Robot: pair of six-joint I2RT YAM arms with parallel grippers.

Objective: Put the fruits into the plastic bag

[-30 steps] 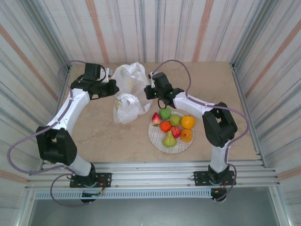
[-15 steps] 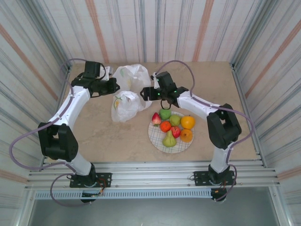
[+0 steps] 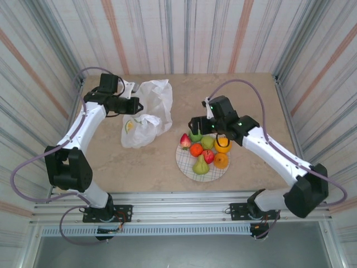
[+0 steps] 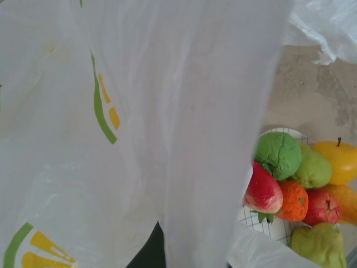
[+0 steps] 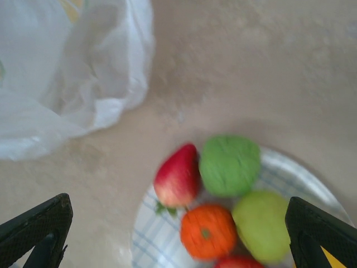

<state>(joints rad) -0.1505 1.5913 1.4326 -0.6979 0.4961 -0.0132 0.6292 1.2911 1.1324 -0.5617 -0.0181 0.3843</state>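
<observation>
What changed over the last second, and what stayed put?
The right gripper opened, let go of the plastic bag and swung right, above the plate. The bag sagged leftward. The left gripper stayed shut on it; the fruits did not move.

The bag point(image 3: 153, 100) is thin, crinkled, translucent white plastic film with a slight sheen. The desk point(image 3: 111, 162) presents a matt, mottled beige, stone-like surface. The fruits point(image 3: 203, 153) are matt, several rough-skinned; the plate point(image 3: 186, 167) looks smooth.
</observation>
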